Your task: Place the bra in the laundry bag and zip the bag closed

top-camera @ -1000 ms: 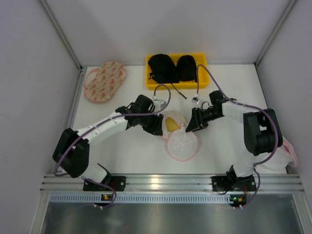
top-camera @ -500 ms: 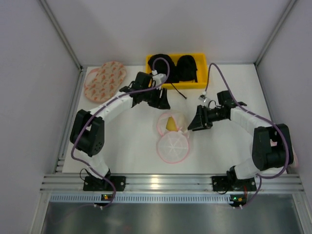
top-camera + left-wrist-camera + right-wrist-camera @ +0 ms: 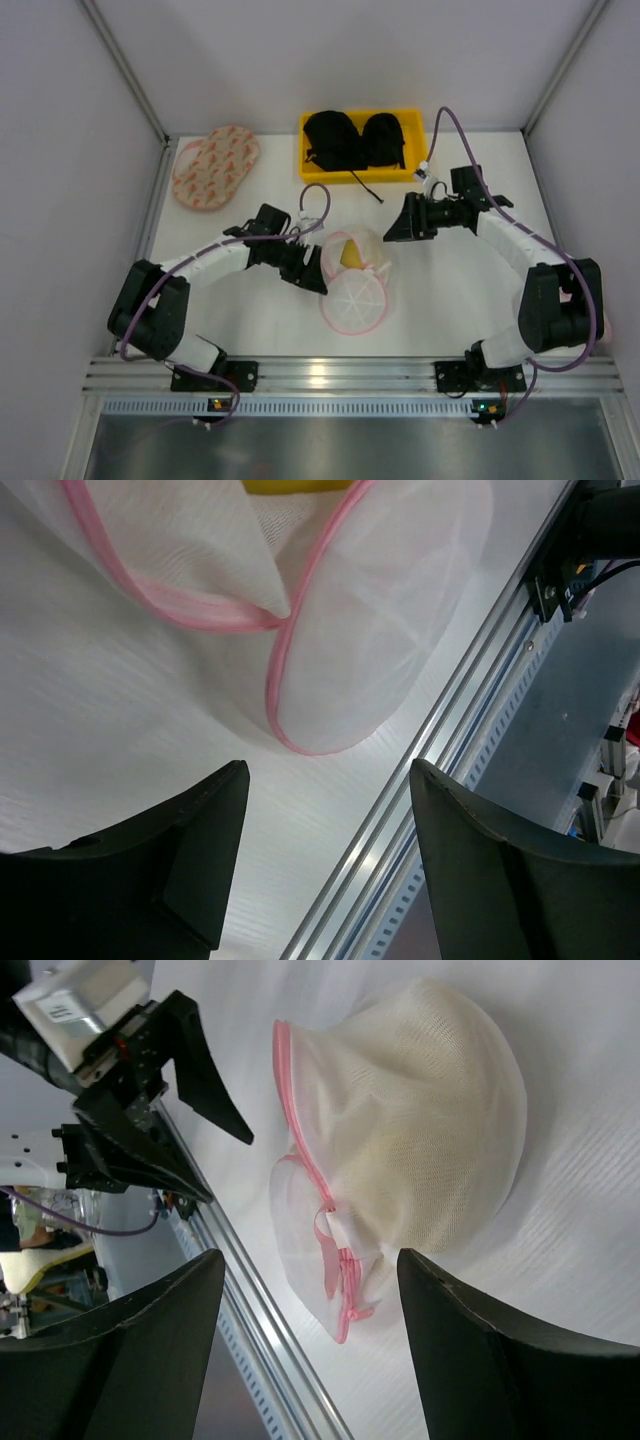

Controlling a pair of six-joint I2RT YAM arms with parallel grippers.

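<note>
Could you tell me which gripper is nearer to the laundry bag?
Left. The left gripper is close beside the laundry bag's left rim; the right gripper stands apart, beyond its far right side.

laundry bag (image 3: pixel 352 302): round white mesh, pink zip rim, unzipped, lid flap lying open on near side. bra (image 3: pixel 349 254): mustard-yellow, bunched inside far half.

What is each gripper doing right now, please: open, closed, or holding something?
Left gripper: open, holding nothing.
Right gripper: open, holding nothing.
</note>
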